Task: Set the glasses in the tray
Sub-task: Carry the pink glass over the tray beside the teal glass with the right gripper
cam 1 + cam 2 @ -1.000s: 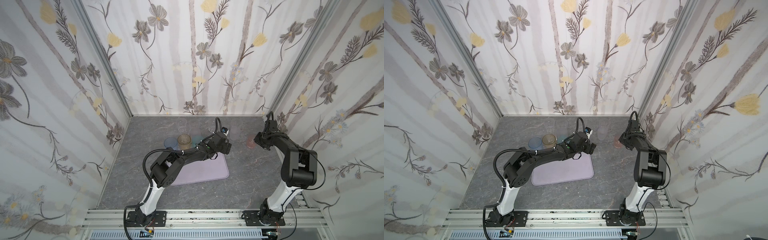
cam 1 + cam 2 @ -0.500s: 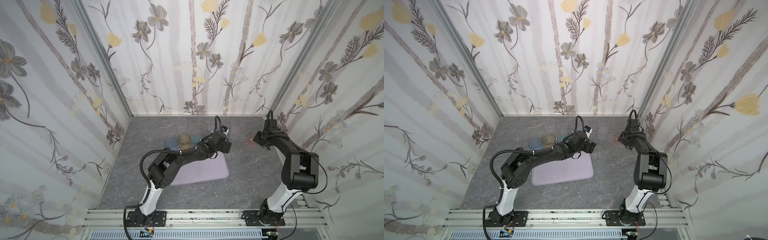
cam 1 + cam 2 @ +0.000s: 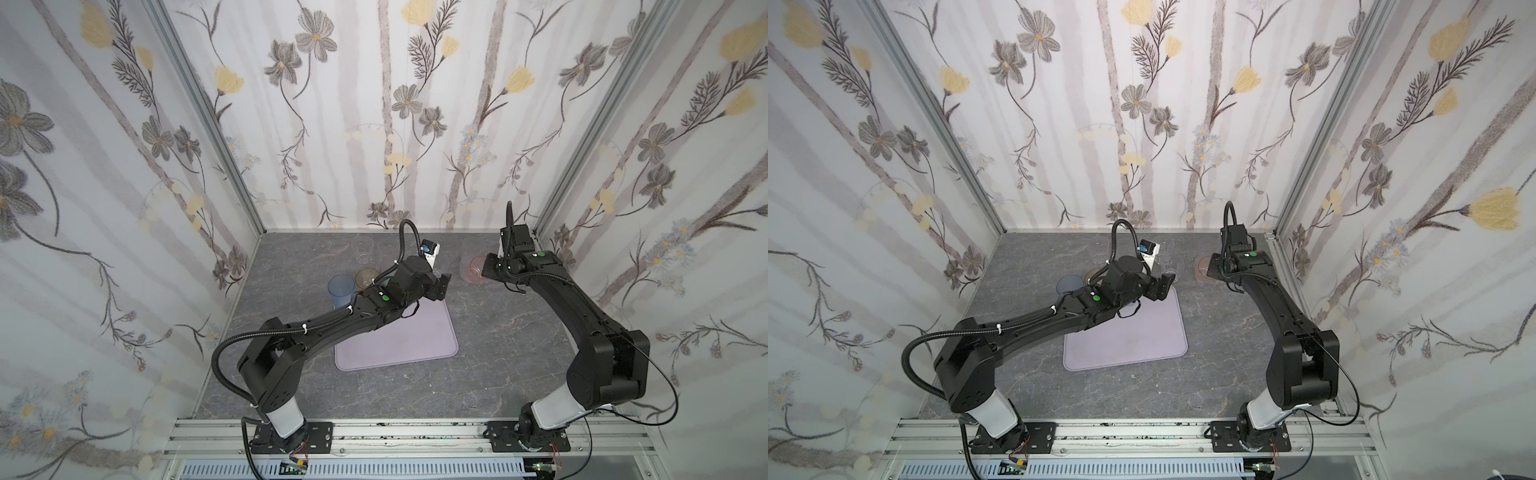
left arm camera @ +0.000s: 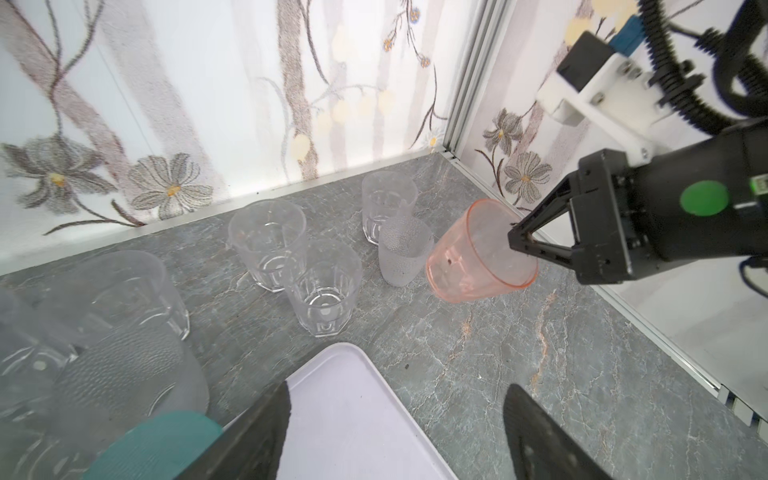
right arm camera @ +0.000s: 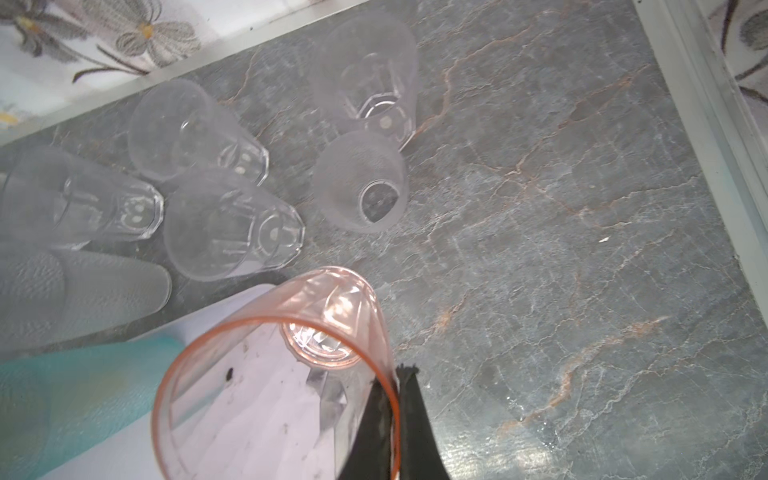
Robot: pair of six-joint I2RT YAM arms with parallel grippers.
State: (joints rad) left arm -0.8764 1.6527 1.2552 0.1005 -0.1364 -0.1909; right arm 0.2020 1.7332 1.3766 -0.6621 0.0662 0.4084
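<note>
A pink glass is tilted just above the table near the back right corner. My right gripper is shut on its rim, one finger inside and one outside. The glass shows faintly in both top views. The pale lilac tray lies mid-table. My left gripper hangs open and empty over the tray's far corner. Several clear glasses and a frosted one stand behind the tray. A teal glass is at the tray's edge.
A blue glass and an amber glass stand left of the left arm's wrist. The back wall and the right wall's metal post are close to the right gripper. Bare marbled table lies between tray and right arm.
The right gripper's jaws have closed on the pink glass's rim, and the glass now tilts. The left gripper has stayed open and moved a little to the left.
</note>
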